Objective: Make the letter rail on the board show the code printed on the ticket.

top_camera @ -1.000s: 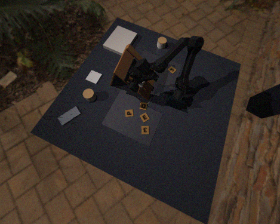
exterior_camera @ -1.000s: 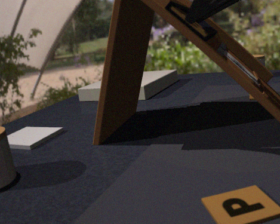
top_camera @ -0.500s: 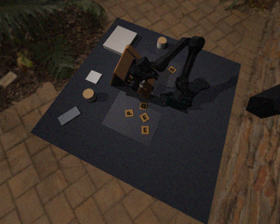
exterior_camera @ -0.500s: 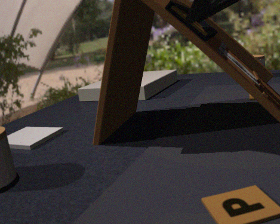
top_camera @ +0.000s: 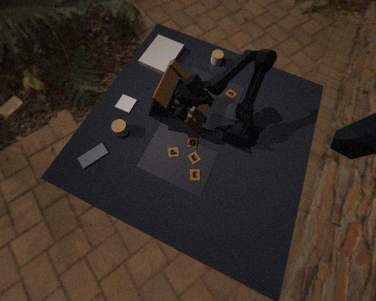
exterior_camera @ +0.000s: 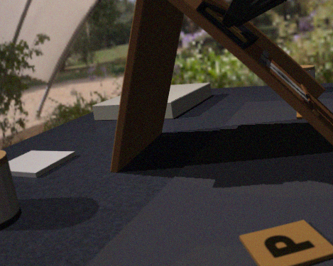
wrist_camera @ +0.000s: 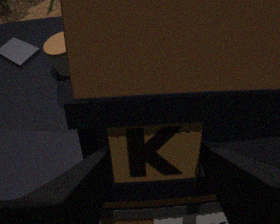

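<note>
While the gripper [top_camera: 192,98] [exterior_camera: 227,24] [wrist_camera: 155,150] grips the K tile [wrist_camera: 155,154] between its fingers, that tile sits at the rail of the slanted board [top_camera: 163,85] [exterior_camera: 148,53] [wrist_camera: 175,45], low in the middle of the wrist picture. Just below the centre of the top picture lie the P tile [top_camera: 173,152] [exterior_camera: 288,245], the D tile [top_camera: 192,142], another tile [top_camera: 194,157] and, lowest, a fourth tile [top_camera: 195,175]. One more tile [top_camera: 231,93] rests right of the board. A white block [top_camera: 162,54] [exterior_camera: 148,103] lies at upper left.
</note>
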Motion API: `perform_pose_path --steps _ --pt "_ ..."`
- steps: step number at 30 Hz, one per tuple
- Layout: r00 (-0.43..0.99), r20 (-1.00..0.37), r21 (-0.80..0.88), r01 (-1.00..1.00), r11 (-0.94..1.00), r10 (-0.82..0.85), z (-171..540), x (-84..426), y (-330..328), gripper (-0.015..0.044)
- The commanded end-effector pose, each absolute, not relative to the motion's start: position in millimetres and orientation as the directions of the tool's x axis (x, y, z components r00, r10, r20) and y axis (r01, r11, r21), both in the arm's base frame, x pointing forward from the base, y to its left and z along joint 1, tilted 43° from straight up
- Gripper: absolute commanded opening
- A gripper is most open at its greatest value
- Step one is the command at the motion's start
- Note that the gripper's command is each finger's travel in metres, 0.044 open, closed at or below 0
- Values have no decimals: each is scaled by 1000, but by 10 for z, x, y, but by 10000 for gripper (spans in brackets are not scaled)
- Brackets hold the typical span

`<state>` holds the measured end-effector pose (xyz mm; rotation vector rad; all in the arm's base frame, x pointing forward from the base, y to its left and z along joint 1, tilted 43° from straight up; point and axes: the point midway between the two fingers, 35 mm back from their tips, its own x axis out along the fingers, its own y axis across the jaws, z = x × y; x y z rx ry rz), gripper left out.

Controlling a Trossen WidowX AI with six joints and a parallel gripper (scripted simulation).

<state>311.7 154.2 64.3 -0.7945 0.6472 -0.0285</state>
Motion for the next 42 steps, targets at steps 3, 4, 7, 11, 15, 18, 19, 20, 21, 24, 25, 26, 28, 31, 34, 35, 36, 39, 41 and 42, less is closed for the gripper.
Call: perform_pose_path --steps 3,4,7,11,15,18,19,20,21,24,25,26,28,31,34,35,36,39,41,42 --pt "807 -531 -673 -217 707 -258 669 3123 1511 0" --pt "807 -531 -673 -217 707 -258 673 3124 1506 0" --pt "807 -531 -673 -217 707 -258 686 3128 1491 0" --pt "807 -531 -673 -217 707 -258 704 3134 1471 0" --pt "807 -531 -674 -217 706 -258 722 3139 1452 0" --pt "807 -531 -674 -217 706 -258 736 3144 1437 0" --pt "807 -531 -674 -217 706 -258 740 3146 1432 0" --pt "807 -531 -674 -217 706 -258 745 3147 1428 0" --pt "807 -531 -674 -217 706 -258 750 3149 1423 0" --pt "807 -531 -674 -217 706 -258 764 3153 1408 0" --pt "807 -531 -674 -217 706 -258 768 3155 1403 0" --pt "807 -531 -674 -217 706 -258 773 3157 1398 0" --pt "807 -531 -674 -217 706 -258 783 3160 1388 0" --pt "807 -531 -674 -217 706 -258 797 3164 1374 0" --pt "807 -531 -674 -217 706 -258 811 3169 1359 0" --pt "807 -531 -674 -217 706 -258 816 3171 1354 0" --pt "807 -531 -674 -217 706 -258 821 3173 1348 0" --pt "807 -531 -674 -217 706 -259 835 3177 1334 0" --pt "807 -531 -674 -217 706 -259 845 3180 1324 0" --pt "807 -531 -674 -217 706 -259 850 3182 1318 0"
